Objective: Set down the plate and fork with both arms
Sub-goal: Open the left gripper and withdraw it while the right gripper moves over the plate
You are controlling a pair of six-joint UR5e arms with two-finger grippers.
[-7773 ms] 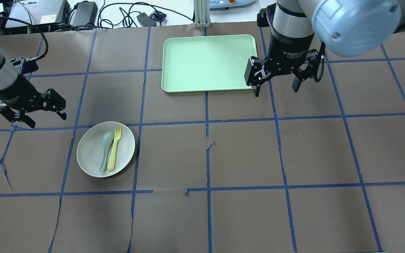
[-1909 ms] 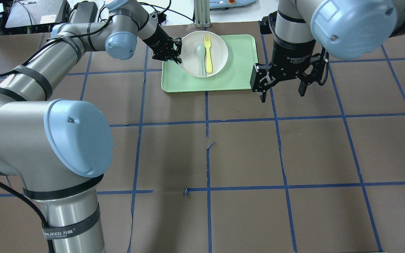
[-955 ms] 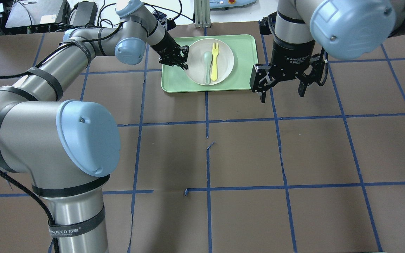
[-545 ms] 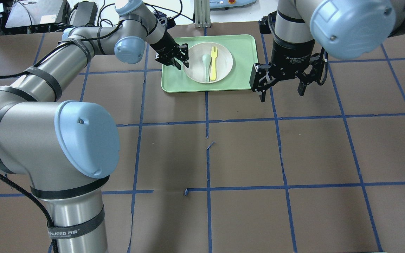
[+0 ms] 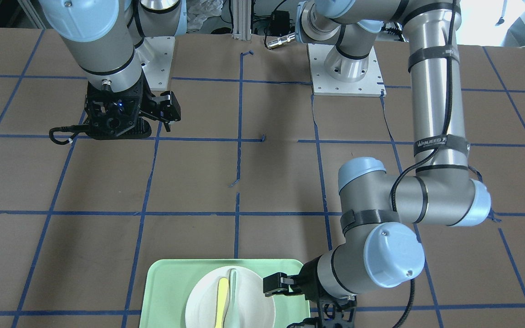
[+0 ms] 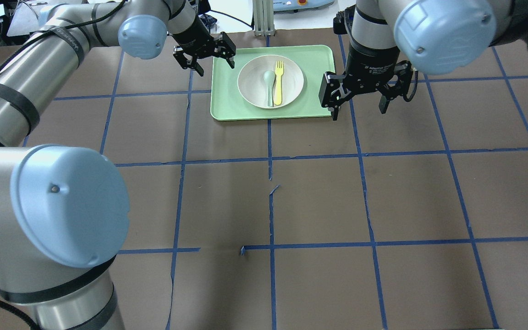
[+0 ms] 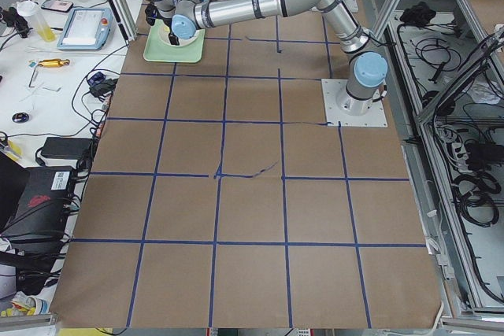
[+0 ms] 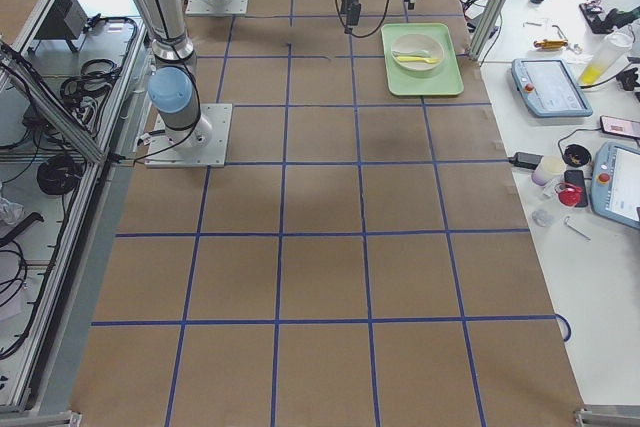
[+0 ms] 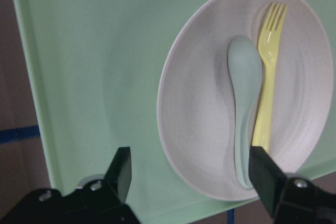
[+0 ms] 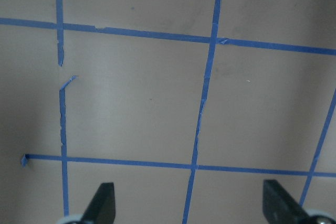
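Plate (image 6: 251, 82) down on tray (image 6: 319, 57); left jaws released, pulled back; right jaws open.

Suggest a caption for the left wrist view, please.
Off-white round plate holding yellow plastic fork and grey-green spoon on light-green tray.

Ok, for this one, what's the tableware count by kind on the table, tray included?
tray: 1
plate: 1
fork: 1
spoon: 1
Total: 4
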